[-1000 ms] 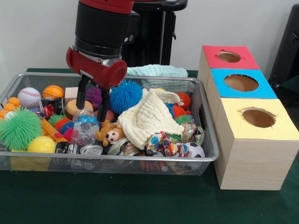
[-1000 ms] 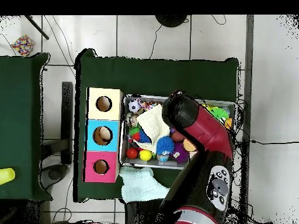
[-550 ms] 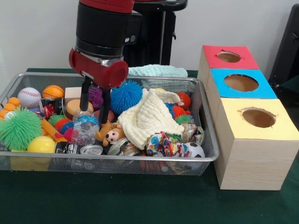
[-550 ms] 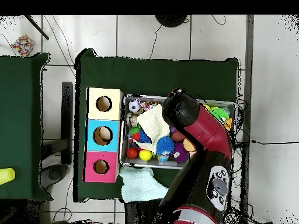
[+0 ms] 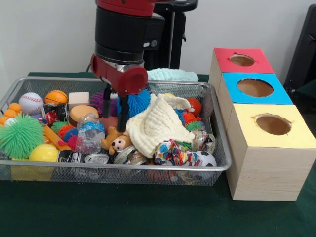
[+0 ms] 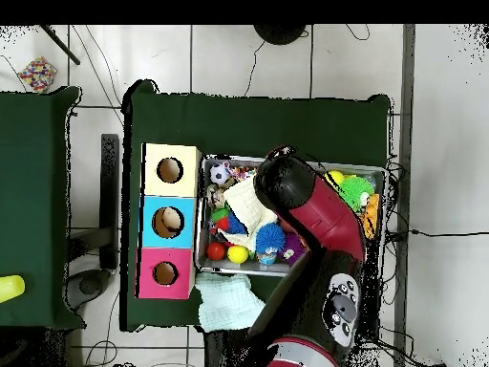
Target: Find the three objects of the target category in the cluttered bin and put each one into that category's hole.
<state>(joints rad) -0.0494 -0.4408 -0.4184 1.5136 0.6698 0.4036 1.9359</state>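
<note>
The gripper point(image 5: 115, 104) has its 2 black fingers point(image 5: 123, 107) spread apart and holding nothing, hanging over the silver wire-mesh bin point(image 5: 219, 148). The fuzzy blue spiky ball point(image 5: 140, 100) sits right behind them, touching or nearly; the cream knitted cloth point(image 5: 157, 124) lies just beside, toward the boxes.

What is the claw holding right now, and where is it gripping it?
Nothing. The claw hangs open over the bin, its two fingers spread apart with only air between them, in front of the blue spiky ball.
</note>
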